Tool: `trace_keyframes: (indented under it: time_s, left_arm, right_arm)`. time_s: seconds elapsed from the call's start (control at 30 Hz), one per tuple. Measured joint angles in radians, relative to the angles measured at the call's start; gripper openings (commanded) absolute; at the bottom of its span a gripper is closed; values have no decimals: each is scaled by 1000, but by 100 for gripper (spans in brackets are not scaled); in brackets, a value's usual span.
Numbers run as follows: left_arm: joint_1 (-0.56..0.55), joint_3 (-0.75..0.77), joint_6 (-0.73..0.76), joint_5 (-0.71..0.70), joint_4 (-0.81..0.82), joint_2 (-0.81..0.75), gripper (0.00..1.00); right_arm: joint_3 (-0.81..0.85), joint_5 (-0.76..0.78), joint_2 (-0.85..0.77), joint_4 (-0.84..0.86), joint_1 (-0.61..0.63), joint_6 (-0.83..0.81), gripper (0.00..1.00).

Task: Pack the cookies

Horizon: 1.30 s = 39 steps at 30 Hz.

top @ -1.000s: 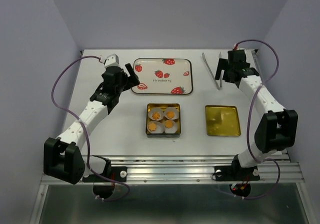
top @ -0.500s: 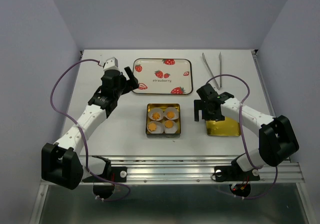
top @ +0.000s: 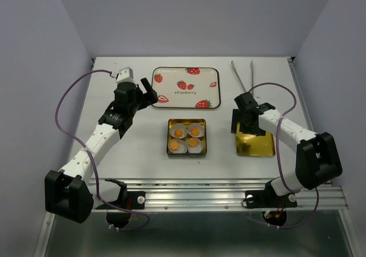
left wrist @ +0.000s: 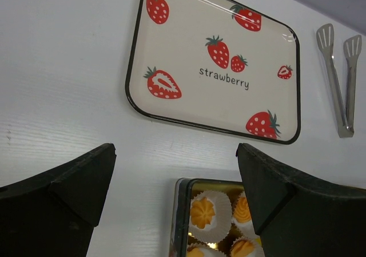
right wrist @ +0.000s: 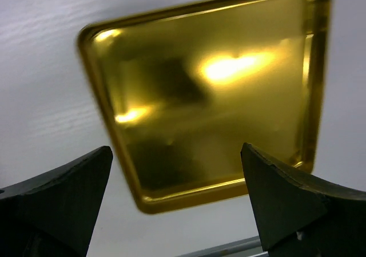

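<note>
White counter (top: 114,154) underneath everything. On the left, left pincer (top: 150,92), spread wide and pinching nothing; hangs at the left edge of the strawberry tray (top: 186,75), up and left of the cookies (top: 186,138), well apart from them. Centre: four orange-yellow cookies in white paper cups (left wrist: 209,196), inside the open gold tin (top: 168,137), just below the tray. Further right, right pincer (right wrist: 176,154), equally spread, empty; hovers low over the gold lid (top: 260,145), with the cookies off to its left. Tongs (top: 243,80) near the far right corner.

The left wrist view's bottom edge cuts off the cookies (left wrist: 207,213) and their tin (left wrist: 180,217).
</note>
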Motion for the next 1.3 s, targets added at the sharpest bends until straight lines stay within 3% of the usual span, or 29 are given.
trace_keyframes:
  time_s: [0.23, 0.5, 0.67, 1.0, 1.3]
  left_arm:
    - [0, -10, -3, 2, 1, -1, 99]
    - [0, -10, 9, 29, 33, 39, 99]
    - [0, -10, 32, 44, 75, 61, 99]
    - [0, -8, 65, 76, 117, 147, 99]
    - [0, -8, 70, 79, 126, 148, 99]
  right_arm:
    - [-11, 44, -2, 38, -371, -16, 100]
    - [-25, 0, 67, 58, -497, -38, 100]
    - [-48, -89, 82, 95, -586, -51, 93]
    - [-72, -206, 115, 128, -590, -75, 33]
    - [-72, -257, 117, 128, -591, -107, 6]
